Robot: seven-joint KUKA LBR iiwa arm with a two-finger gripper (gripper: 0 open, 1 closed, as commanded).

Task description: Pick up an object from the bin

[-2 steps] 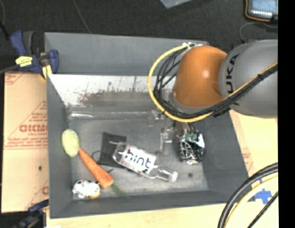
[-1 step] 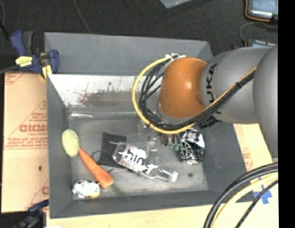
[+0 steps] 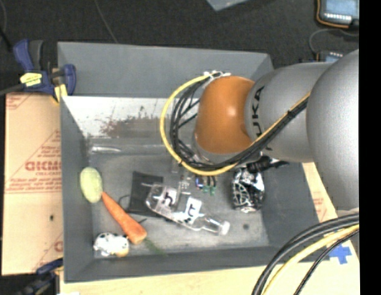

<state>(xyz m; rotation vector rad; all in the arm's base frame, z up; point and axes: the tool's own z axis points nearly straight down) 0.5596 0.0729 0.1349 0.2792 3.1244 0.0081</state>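
Clear plastic bottle: on its side on the floor of the bin, near the middle, long axis running from upper left to lower right, cap end toward lower right. Two white labels with black marks on the body; characters not legible.

Gripper: just above the bottle's upper-left end, close to it; contact not confirmable. Spread or closed: cannot be told, tip mostly hidden under the orange wrist cover.

Black flat piece: partly under the bottle's left end.
Black-and-white mesh ball: right of the gripper, apart from the bottle.
Carrot: left of the bottle, slanting down to the right.
Pale green oval piece: at the carrot's upper end.
White toy: front left corner, just beside the carrot's lower end.

Arm: black letters "UKA" readable on the grey housing.
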